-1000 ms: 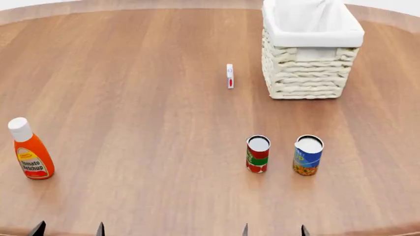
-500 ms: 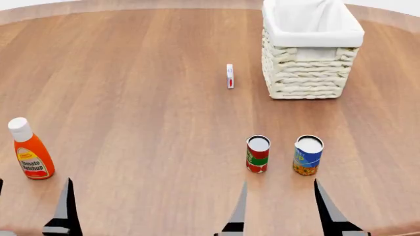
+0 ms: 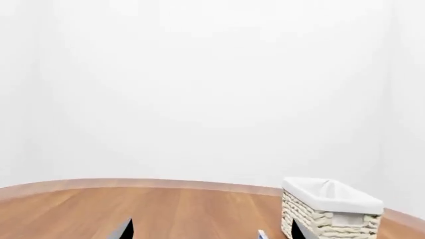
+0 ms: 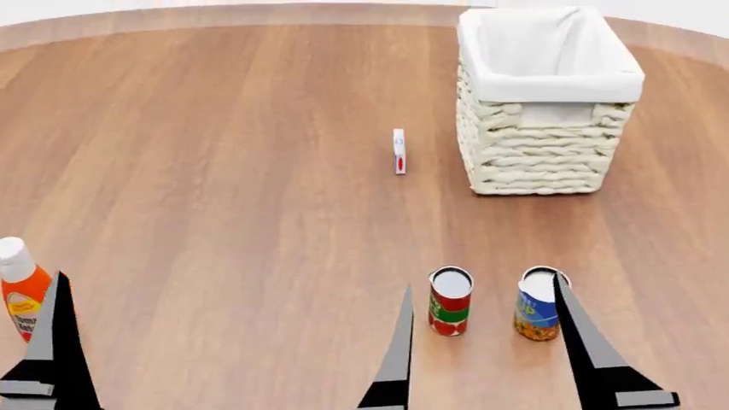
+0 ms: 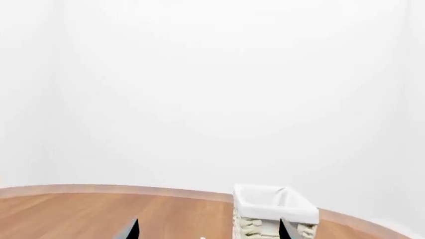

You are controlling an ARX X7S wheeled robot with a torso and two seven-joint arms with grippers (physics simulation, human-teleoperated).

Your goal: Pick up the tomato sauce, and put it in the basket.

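Standing upright on the wooden table point(image 4: 228, 171), the tomato sauce point(image 4: 450, 301) sits just left of the blue-and-yellow can point(image 4: 537, 305) and well in front of the basket point(image 4: 547, 107). Your right gripper point(image 4: 484, 354) is spread wide, empty, fingers flanking the space before the sauce can. Your left gripper point(image 4: 51, 342) shows both fingers, spread wide. A ketchup bottle point(image 4: 17, 295) stands far left of the sauce.

Table point(image 4: 228, 171): smooth wood with visible grain and a soft sheen. Basket point(image 4: 547, 158): rough cream woven wicker, lined with matt white cloth. Tomato sauce can point(image 4: 450, 301): glossy printed label, pale metallic top; the can at its right point(image 4: 538, 305) looks alike.
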